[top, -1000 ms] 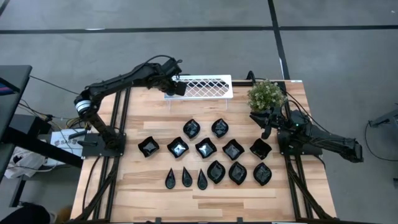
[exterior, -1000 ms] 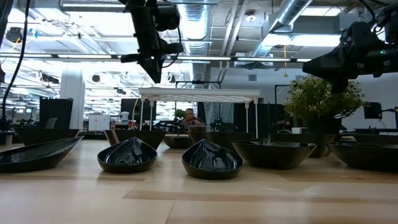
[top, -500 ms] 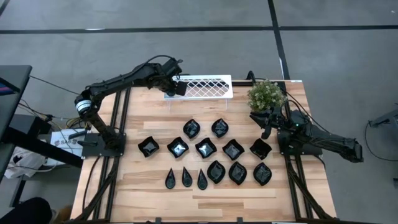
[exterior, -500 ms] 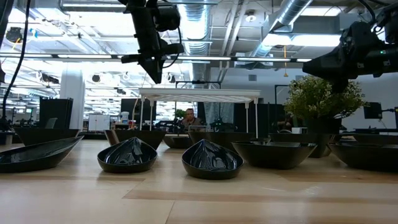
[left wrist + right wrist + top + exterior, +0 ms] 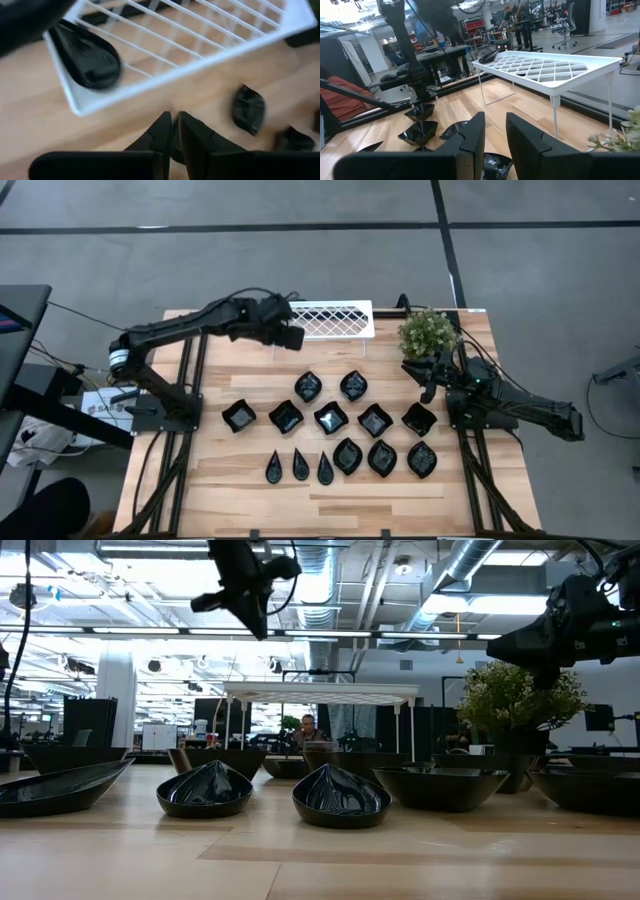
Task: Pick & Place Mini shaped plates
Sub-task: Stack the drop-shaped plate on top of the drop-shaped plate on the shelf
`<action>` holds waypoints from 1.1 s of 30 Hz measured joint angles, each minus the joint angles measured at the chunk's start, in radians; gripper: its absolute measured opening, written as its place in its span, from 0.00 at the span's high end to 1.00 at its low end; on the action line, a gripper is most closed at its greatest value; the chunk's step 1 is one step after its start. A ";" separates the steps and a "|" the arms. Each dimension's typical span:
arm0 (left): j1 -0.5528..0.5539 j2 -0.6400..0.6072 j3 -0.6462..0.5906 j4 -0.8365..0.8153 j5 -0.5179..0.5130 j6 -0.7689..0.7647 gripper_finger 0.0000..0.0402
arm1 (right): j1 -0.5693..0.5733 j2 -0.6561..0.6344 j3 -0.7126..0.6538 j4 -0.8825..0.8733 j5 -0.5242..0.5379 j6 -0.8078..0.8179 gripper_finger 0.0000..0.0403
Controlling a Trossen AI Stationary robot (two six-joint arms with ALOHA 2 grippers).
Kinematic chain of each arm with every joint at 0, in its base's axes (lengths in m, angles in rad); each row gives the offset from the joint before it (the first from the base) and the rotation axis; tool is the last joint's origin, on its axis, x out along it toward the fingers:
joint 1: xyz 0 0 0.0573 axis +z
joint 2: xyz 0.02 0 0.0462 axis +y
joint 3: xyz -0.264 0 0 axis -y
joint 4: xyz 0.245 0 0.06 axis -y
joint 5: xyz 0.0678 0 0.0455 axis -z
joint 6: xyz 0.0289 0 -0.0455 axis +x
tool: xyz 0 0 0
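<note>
Several glossy black mini plates [image 5: 331,418] lie in three rows on the wooden table: rounded squares, leaves [image 5: 382,458] and slim teardrops [image 5: 300,465]. One more teardrop plate [image 5: 87,57] lies on the white lattice tray [image 5: 335,320] near a corner. My left gripper [image 5: 293,338] hovers just off the tray's left end on its near side, fingers shut [image 5: 175,131] and holding nothing. My right gripper [image 5: 428,388] waits at the table's right side beside the plant, with a narrow gap between its fingers [image 5: 495,131].
A green potted plant [image 5: 428,332] stands at the far right corner, close to my right gripper. The tray stands on thin legs [image 5: 320,692] along the far edge. Bare wood lies between the tray and the plate rows. Beyond the table are a workshop room and a person.
My left gripper has moved from over the tray's left end toward the table's near edge, and now hangs over bare wood beside the tray. The right arm and the plates on the table have kept still.
</note>
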 joint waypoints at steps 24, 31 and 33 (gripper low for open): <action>-0.424 -0.003 -0.239 0.037 0.056 -0.620 0.80 | 0.000 0.000 0.000 0.000 0.000 0.000 0.82; -0.521 -0.003 -0.265 0.046 0.075 -0.782 0.78 | 0.000 0.000 0.000 0.000 0.000 0.000 0.82; -0.543 -0.003 -0.281 0.059 0.081 -0.828 0.78 | 0.000 0.000 0.000 0.000 0.000 0.000 0.82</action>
